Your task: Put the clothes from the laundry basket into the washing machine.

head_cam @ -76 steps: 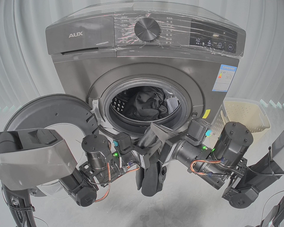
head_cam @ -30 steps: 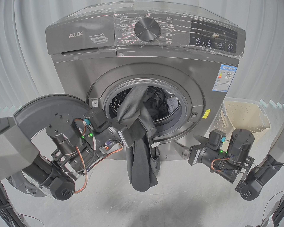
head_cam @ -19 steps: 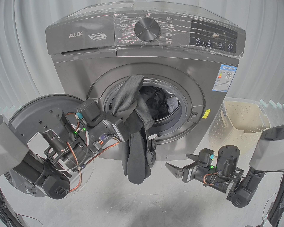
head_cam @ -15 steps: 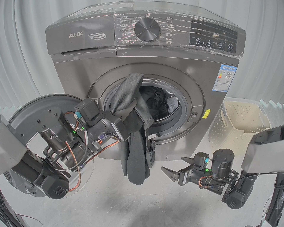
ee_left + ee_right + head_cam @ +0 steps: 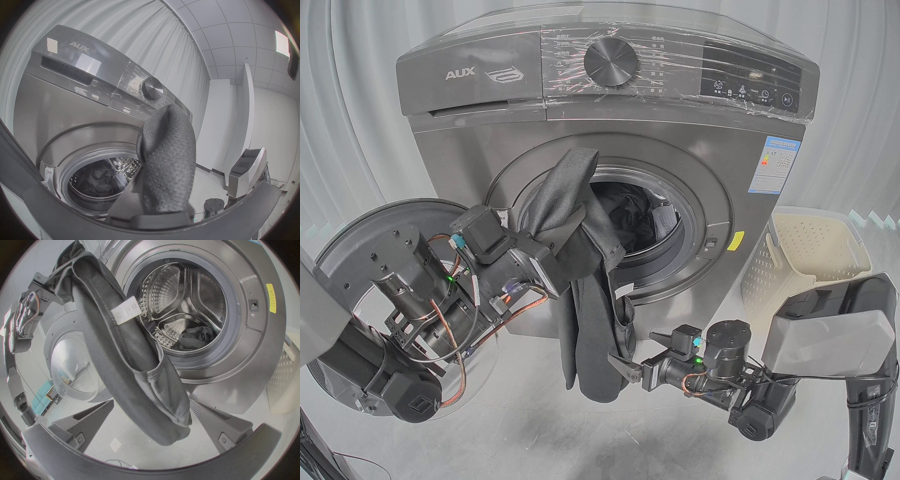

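Note:
A long black garment (image 5: 594, 312) hangs in front of the washing machine's open drum (image 5: 650, 219). My left gripper (image 5: 575, 228) is shut on its upper part, level with the drum's left rim, and the top fold (image 5: 168, 150) drapes over the fingers. My right gripper (image 5: 630, 351) stands open low down at the garment's hanging end. In the right wrist view that end (image 5: 147, 380) hangs between the two spread fingers (image 5: 93, 415). More dark clothes (image 5: 193, 337) lie inside the drum. The cream laundry basket (image 5: 819, 250) stands to the right of the machine.
The round door (image 5: 394, 250) is swung open to the left, behind my left arm. The grey floor (image 5: 550, 431) spreads below the garment. A white care label (image 5: 126, 310) sticks out from the garment's seam.
My right gripper has let go, dropped low and moved left up to the garment's hanging end. My left gripper has lifted the garment up to the drum's left rim.

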Robot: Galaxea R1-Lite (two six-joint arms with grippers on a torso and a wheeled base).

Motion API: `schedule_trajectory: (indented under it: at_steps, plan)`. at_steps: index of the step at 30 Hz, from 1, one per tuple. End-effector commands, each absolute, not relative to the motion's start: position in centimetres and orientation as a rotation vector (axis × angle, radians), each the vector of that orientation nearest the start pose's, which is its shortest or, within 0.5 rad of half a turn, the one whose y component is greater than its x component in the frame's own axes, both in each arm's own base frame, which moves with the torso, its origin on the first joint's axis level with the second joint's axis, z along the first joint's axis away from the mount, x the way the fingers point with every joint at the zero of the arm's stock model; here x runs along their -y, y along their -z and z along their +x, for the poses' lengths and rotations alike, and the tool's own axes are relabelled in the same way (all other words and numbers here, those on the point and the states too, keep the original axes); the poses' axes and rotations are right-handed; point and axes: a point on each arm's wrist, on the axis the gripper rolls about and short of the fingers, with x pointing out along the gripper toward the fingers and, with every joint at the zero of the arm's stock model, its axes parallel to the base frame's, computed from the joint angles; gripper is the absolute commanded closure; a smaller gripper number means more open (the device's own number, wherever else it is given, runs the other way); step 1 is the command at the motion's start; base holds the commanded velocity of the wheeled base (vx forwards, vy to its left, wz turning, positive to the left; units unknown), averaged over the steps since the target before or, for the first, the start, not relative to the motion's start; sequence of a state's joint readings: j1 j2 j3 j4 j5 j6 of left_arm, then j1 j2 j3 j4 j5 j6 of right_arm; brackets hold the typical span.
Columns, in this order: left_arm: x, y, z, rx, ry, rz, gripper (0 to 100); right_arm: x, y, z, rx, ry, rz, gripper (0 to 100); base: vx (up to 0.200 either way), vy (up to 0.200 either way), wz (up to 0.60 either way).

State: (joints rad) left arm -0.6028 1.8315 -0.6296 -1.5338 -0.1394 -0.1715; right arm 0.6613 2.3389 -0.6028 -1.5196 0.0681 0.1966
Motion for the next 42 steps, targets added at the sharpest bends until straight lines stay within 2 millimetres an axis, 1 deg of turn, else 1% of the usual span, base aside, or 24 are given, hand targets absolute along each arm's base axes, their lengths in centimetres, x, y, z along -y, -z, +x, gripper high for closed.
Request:
schedule_trajectory:
  at_steps: [1,6,10,12,19,26,31,37,40,42]
  plan:
    - [17.4,-19.0,24.7,0.274,0.763,-0.242,100,-22.8,0.5,29.3,-0.278,-0.695,0.123,0,0.000,0.000,0.00]
    - [17.2,-19.0,24.5,0.271,0.763,-0.241,100,-23.0,0.2,30.0,-0.264,-0.687,0.128,0,0.000,0.000,0.00]
    - [17.1,-18.9,24.3,0.266,0.764,-0.240,100,-23.1,0.0,30.2,-0.253,-0.687,0.132,0,0.000,0.000,0.00]
    - [17.2,-18.9,24.3,0.266,0.766,-0.240,100,-22.2,-0.6,30.9,-0.232,-0.660,0.139,0,0.000,0.000,0.00]
    - [17.2,-18.9,24.3,0.264,0.769,-0.240,100,-21.2,-0.7,31.6,-0.230,-0.630,0.142,0,0.000,0.000,0.00]
    - [17.3,-18.8,24.3,0.261,0.769,-0.240,100,-22.0,-0.4,31.5,-0.225,-0.644,0.142,0,0.000,0.000,0.00]
    - [17.3,-18.6,24.3,0.257,0.767,-0.239,100,-22.6,-0.4,31.0,-0.228,-0.664,0.139,0,0.000,0.000,0.00]
    - [17.3,-18.6,24.4,0.254,0.767,-0.240,100,-22.8,-0.2,30.8,-0.234,-0.668,0.137,0,0.000,0.000,0.00]
    - [17.3,-18.5,24.3,0.252,0.768,-0.237,100,-23.1,0.7,30.6,-0.251,-0.666,0.128,0,0.000,0.000,0.00]
    - [17.3,-18.5,24.3,0.250,0.768,-0.239,100,-23.1,1.0,30.6,-0.253,-0.660,0.125,0,0.000,0.000,0.00]
